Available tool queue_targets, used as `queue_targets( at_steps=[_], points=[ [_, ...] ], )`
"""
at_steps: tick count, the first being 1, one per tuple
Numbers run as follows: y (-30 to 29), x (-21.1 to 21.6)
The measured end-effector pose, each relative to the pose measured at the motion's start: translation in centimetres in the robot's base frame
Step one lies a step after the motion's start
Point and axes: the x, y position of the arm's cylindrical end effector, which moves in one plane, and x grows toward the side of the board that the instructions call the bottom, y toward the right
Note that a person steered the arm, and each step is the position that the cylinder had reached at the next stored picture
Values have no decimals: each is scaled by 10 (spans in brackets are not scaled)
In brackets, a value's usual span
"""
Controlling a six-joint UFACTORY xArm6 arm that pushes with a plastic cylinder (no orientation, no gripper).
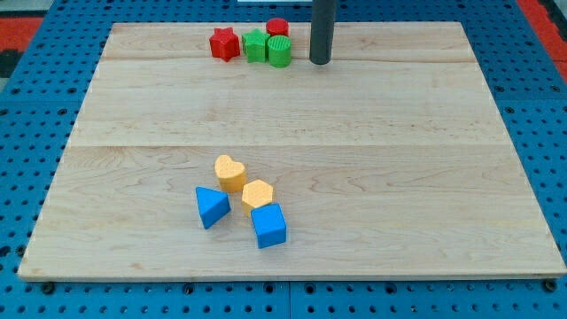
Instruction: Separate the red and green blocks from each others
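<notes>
Near the view's top edge of the wooden board (292,115) four blocks sit bunched together. A red star block (225,42) is on the left. A green star-like block (255,45) touches it on the right. A green cylinder (279,50) stands next to that, and a red cylinder (278,27) sits just behind it. My tip (320,62) rests on the board a short gap to the right of the green cylinder, not touching any block.
In the lower middle of the board lie a yellow heart block (230,173), a yellow hexagon block (258,194), a blue triangle block (211,206) and a blue cube (268,225), close together. Blue pegboard (532,106) surrounds the board.
</notes>
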Motion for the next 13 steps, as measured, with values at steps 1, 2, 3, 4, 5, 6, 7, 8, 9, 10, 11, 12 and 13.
queue_targets(
  at_steps=[1, 2, 3, 4, 5, 6, 7, 8, 9, 10, 11, 12, 13],
  points=[
    [0, 5],
    [48, -16],
    [54, -61],
    [5, -85],
    [-53, -83],
    [-113, -69],
    [-145, -49],
    [-119, -67],
    [-98, -69],
    [-87, -37],
    [-99, -21],
    [-91, 5],
    [-166, 9]
  ],
)
